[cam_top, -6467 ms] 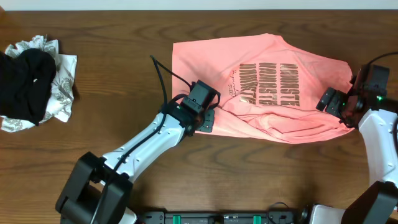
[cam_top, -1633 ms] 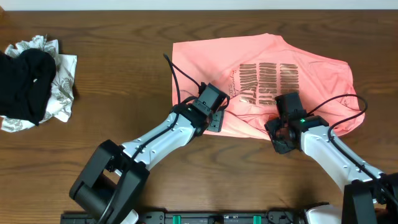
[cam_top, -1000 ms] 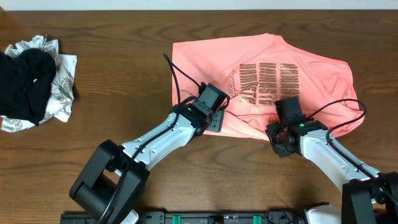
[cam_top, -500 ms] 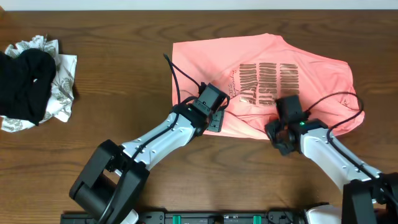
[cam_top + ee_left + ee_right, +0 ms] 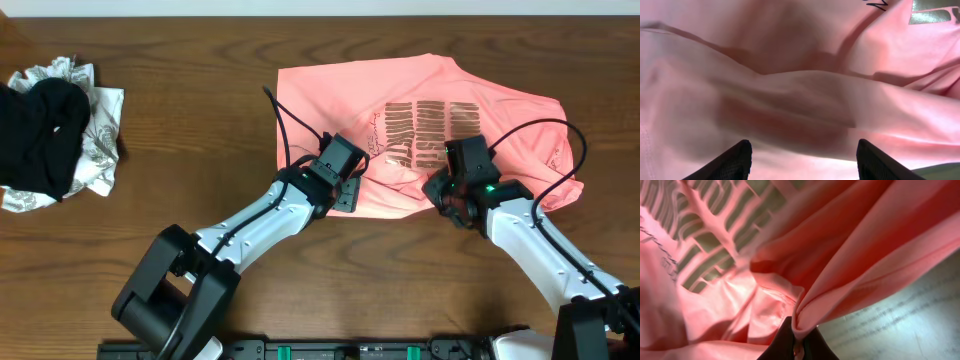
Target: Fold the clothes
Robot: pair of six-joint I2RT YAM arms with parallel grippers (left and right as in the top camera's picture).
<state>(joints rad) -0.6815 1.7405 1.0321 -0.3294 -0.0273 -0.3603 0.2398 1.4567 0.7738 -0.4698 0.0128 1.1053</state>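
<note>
Shirt: the salmon T-shirt point(image 5: 430, 110) lies spread on the desk point(image 5: 180, 120), right of centre, lettering up, its near hem rumpled.
Right pincer: my right pincer point(image 5: 798, 343) is clamped together on a doubled ridge of the near hem, with bare wood just beside it.
Left pincer: my left pincer point(image 5: 802, 152) stands apart, low over the shirt's near-left part, gripping nothing.
Step, as I judge it: carry the near hem over toward the far edge.
Doing it well: take the hem with my left too, lift both sides evenly just clear of the cloth beneath, and travel straight across the lettering.
Risk: a thin pinch may slip, and a one-sided pull would skew the fold.
Aside: the dark and patterned heap point(image 5: 50, 130) sits well apart at far left.
</note>
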